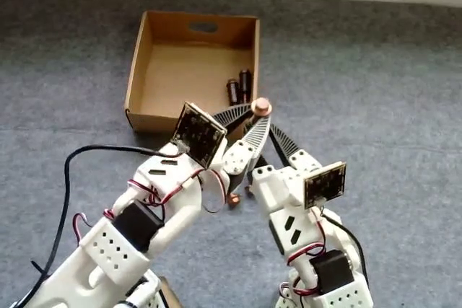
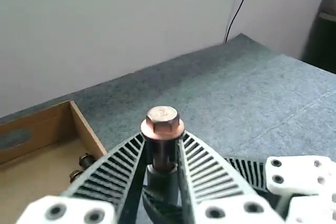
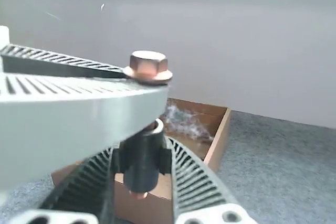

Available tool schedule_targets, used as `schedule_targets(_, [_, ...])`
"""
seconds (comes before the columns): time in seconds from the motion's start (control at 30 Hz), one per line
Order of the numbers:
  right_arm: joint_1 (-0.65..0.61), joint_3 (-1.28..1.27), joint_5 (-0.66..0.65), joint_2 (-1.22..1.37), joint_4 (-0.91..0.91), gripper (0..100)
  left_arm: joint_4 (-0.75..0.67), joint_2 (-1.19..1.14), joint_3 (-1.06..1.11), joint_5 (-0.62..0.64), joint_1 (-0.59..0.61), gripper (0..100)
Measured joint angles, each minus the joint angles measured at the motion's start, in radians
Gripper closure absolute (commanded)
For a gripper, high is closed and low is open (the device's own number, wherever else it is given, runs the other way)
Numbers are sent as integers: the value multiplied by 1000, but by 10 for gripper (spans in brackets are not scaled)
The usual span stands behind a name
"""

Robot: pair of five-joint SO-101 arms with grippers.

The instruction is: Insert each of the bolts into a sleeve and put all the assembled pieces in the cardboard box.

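Observation:
A copper bolt (image 1: pixel 260 107) stands upright just outside the near right corner of the cardboard box (image 1: pixel 137 70). My left gripper (image 2: pixel 163 148) is shut on the bolt (image 2: pixel 162 124) just under its hex head. Its shank runs down through a dark sleeve (image 3: pixel 139 163), and the copper tip pokes out below. My right gripper (image 3: pixel 140 166) is shut on that sleeve (image 2: pixel 160 179). Both grippers meet at the bolt in the high view, the left gripper (image 1: pixel 247 115) from the left and the right gripper (image 1: pixel 264 126) from below. Two assembled pieces (image 1: pixel 240 89) lie inside the box.
The box wall (image 2: pixel 52 119) stands close beside the held parts, its corner (image 3: pixel 218 135) behind them. A small copper piece (image 1: pixel 233 198) lies on the grey carpet between the arms. A black cable (image 1: pixel 68 171) loops at the left. Open carpet (image 1: pixel 361 84) stretches to the right.

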State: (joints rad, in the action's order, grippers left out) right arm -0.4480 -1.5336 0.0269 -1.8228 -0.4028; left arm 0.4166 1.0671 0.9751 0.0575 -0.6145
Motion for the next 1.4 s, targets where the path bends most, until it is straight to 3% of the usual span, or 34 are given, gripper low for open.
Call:
schedule_targets(0.2, [0, 0, -2, 0, 0, 993, 103, 0, -54, 0, 0, 884])
schedule_targets(0.7, [14, 0, -2, 0, 0, 993, 192, 9, -55, -2, 2, 881])
schedule_targets(1.17, [14, -15, -2, 0, 0, 993, 425, 195, -94, -3, 2, 884])
schedule_targets(1.27, [14, -23, -2, 2, 0, 993, 505, 195, -160, -3, 52, 891])
schedule_targets(1.4, [69, -17, -2, 2, 0, 993, 621, 196, -219, -41, 221, 995])
